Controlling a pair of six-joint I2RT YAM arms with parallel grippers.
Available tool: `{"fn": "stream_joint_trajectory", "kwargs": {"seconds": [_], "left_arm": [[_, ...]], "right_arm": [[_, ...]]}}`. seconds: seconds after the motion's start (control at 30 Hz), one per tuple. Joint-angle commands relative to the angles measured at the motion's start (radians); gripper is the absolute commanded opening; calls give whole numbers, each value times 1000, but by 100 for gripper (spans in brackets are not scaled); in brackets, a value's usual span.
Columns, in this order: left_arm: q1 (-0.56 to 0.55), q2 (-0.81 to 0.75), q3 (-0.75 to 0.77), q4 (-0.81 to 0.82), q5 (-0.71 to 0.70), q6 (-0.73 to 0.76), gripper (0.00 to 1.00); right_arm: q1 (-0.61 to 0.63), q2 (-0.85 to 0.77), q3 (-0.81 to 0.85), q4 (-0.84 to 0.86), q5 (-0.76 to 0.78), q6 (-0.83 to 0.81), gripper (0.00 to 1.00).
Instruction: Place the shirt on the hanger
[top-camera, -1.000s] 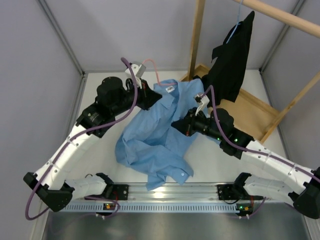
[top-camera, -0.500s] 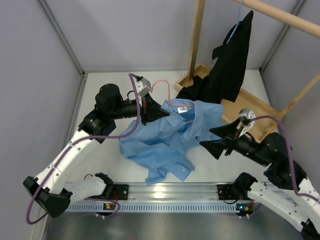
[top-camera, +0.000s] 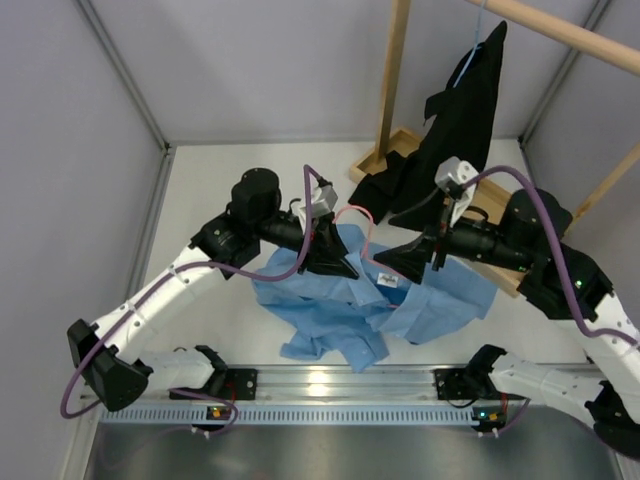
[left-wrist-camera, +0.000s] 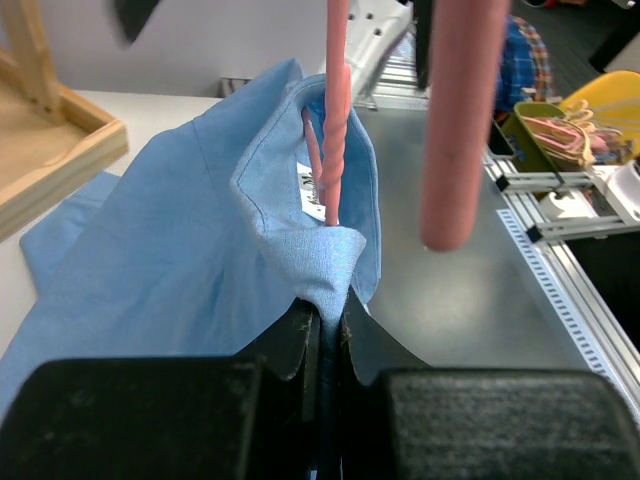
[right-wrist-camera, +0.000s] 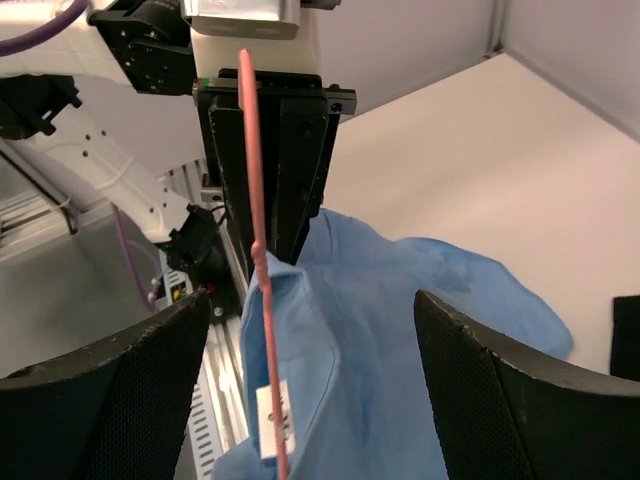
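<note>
Two arms meet mid-table in the top view: left gripper (top-camera: 350, 271) is clamped on the collar of the shirt (top-camera: 440, 302), the hanger (top-camera: 357, 213) rises from that collar, and right gripper (top-camera: 392, 268) gapes just right of it, holding nothing. Left wrist view: jaws pinch collar fabric at the foot of the hanger's twisted neck, wire running upright, hook overhead. Right wrist view alone shows its spread fingers (right-wrist-camera: 110, 400) flanking the wire, long axis vertical, apart from both, with the shirt draped below.
</note>
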Motion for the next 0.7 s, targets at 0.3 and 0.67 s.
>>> {"fn": "stream_joint_trajectory", "kwargs": {"seconds": [0.3, 0.67], "left_arm": [[-37, 37, 65, 87, 89, -8, 0], [-35, -33, 156, -110, -420, 107, 98]], "right_arm": [[-10, 162, 33, 173, -345, 93, 37], [-15, 91, -22, 174, -105, 45, 0]]}}
